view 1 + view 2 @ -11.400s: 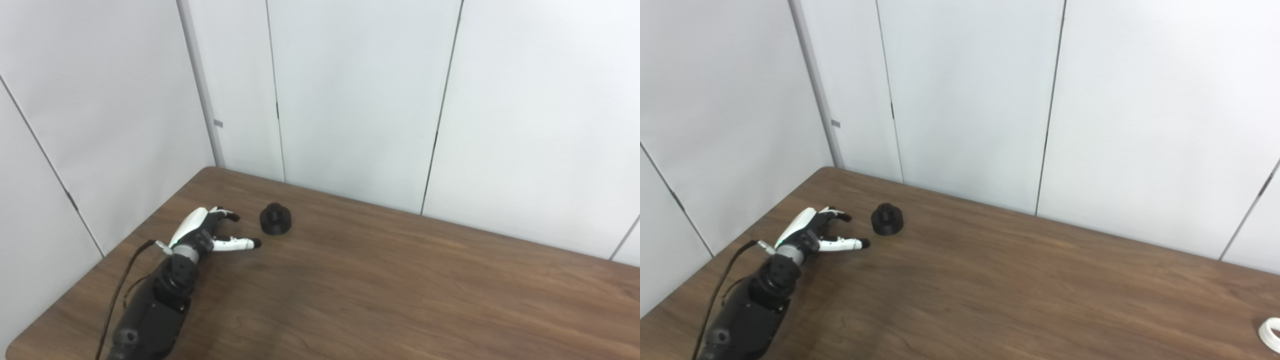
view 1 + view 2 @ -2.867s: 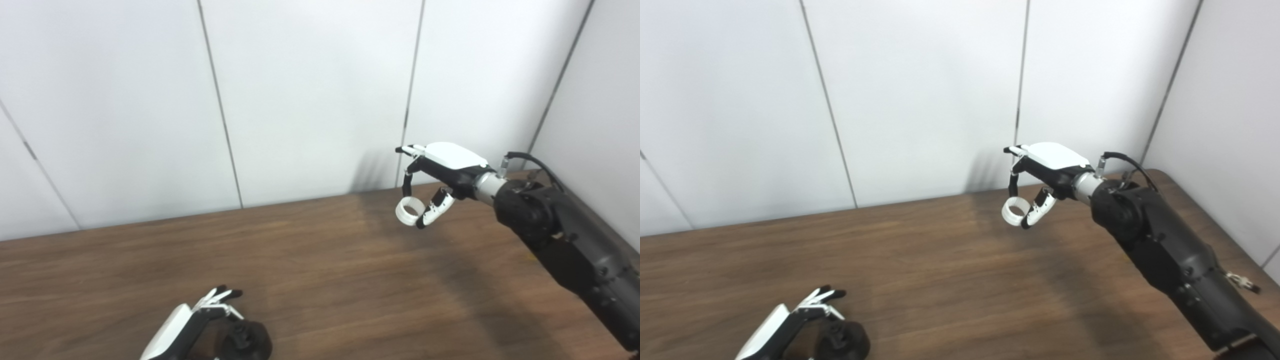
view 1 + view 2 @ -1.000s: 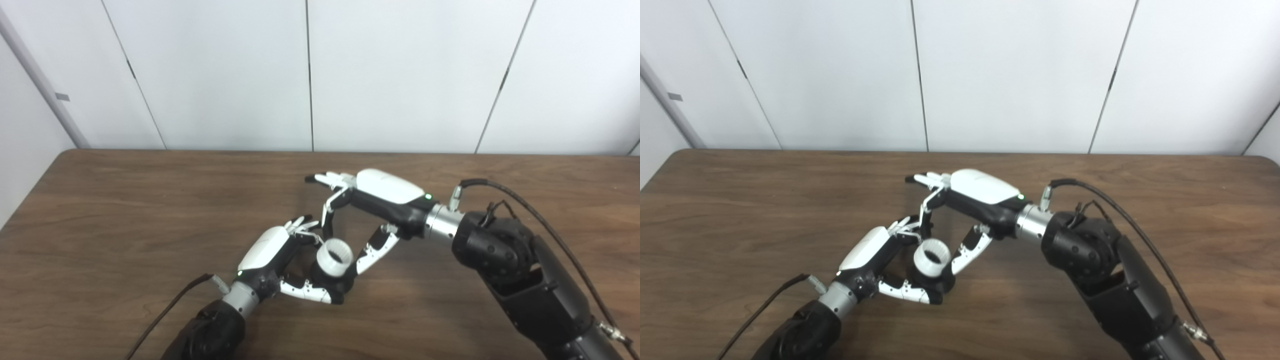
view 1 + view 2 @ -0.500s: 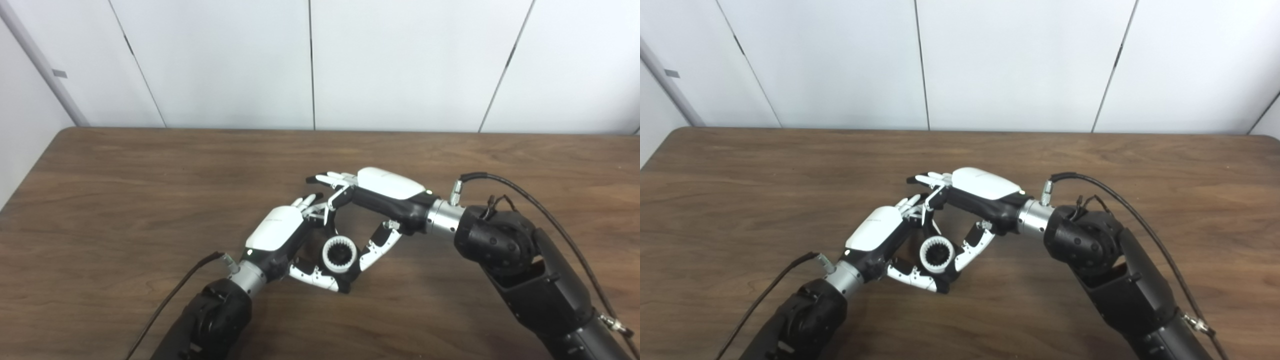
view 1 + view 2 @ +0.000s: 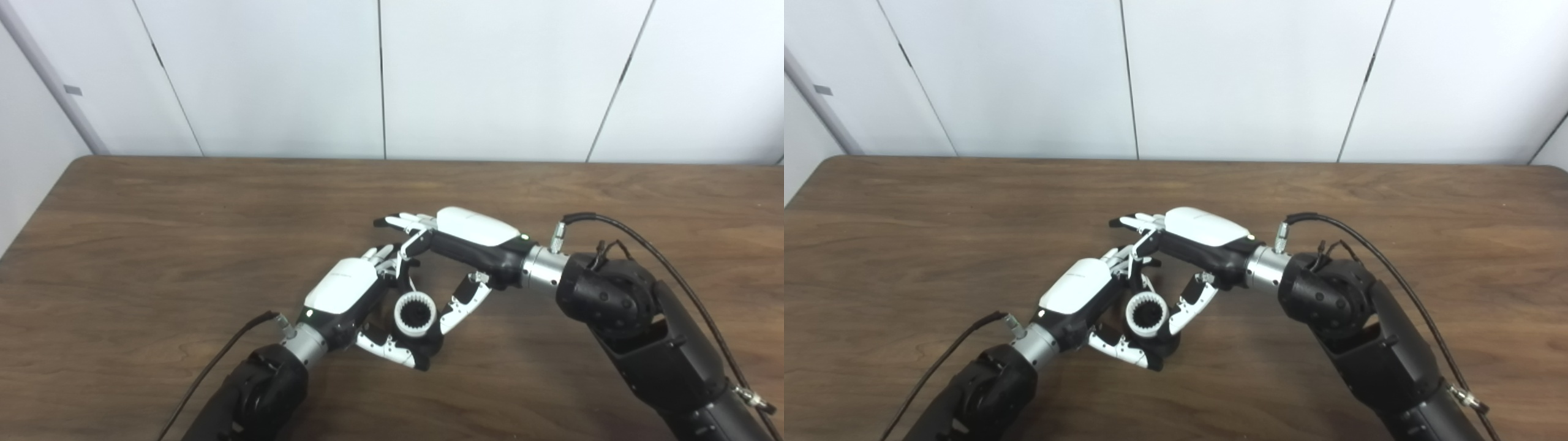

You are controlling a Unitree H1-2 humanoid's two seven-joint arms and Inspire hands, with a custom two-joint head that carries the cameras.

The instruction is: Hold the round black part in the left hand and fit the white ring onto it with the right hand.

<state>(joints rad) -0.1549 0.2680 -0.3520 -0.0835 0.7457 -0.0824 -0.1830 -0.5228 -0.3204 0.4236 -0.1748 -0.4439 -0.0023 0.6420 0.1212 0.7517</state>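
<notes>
My left hand [image 5: 346,293] is shut on the round black part [image 5: 437,340] and holds it just above the table, near the middle. The white ring [image 5: 415,331], toothed on the inside, sits on top of the black part, whose dark centre shows through the ring's hole. My right hand [image 5: 465,236] reaches in from the right. Its thumb [image 5: 460,303] and one bent finger [image 5: 405,257] pinch the ring from either side, while its other fingers stick out straight. Most of the black part is hidden by the ring and my left fingers.
The brown wooden table [image 5: 153,233] runs across the whole view, with white wall panels [image 5: 275,73] behind its far edge. A black cable [image 5: 637,236] loops over my right forearm and another cable [image 5: 214,361] trails from my left wrist.
Over the last moment the ring has stayed on the black part, and I still look into its hole. Both hands have stayed together, shifting only slightly. The camera has stayed still.
</notes>
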